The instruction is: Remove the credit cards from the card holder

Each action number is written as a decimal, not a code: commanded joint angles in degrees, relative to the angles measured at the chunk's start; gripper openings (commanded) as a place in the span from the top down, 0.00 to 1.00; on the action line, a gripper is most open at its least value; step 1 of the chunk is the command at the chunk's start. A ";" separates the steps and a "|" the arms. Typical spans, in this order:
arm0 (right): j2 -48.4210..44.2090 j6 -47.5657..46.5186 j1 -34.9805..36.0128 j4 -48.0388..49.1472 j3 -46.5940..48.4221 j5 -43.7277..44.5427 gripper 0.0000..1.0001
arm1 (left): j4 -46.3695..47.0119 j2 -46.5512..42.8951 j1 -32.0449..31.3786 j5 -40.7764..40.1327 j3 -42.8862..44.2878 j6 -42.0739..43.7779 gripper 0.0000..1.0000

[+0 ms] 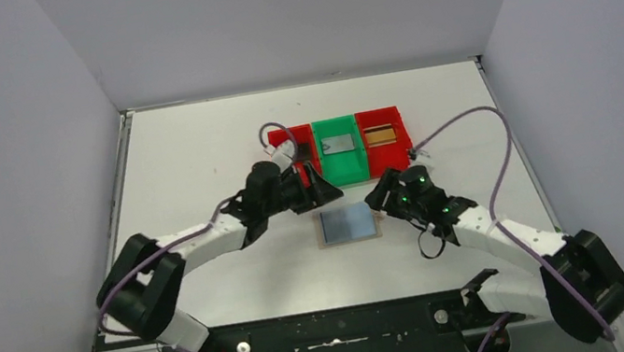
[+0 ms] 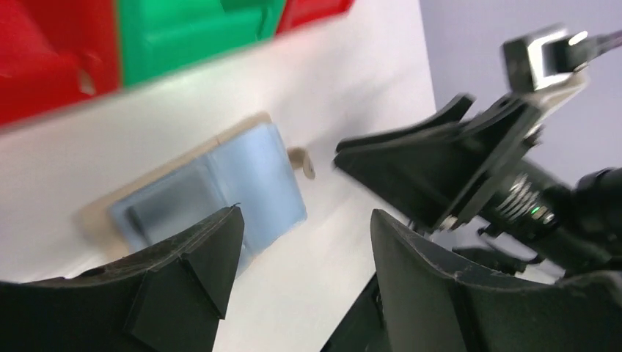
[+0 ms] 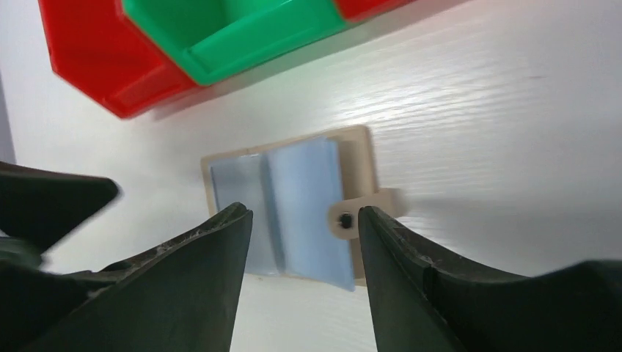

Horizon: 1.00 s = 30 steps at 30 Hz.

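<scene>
The card holder (image 1: 347,224) lies open and flat on the table, beige outside with blue lining up and its snap tab (image 3: 359,213) to the right. One pocket looks darker (image 2: 161,213); I cannot tell whether a card sits in it. A silver-grey credit card (image 1: 338,144) lies in the green bin (image 1: 343,166) and a gold-brown one (image 1: 380,135) in the right red bin (image 1: 390,156). My left gripper (image 1: 325,191) hovers open just behind the holder's left side. My right gripper (image 1: 379,195) hangs open at the holder's right edge, over the tab. Neither holds anything.
Three bins stand in a row behind the holder: red (image 1: 284,133), green, red. My left arm covers part of the left red bin. The two grippers are close together, the right one (image 2: 440,169) filling the right of the left wrist view. White walls enclose the table.
</scene>
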 commanded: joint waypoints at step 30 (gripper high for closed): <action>36.81 -10.25 19.38 -16.84 32.56 10.85 0.29 | -18.83 -38.27 15.33 -23.77 -18.99 2.44 0.29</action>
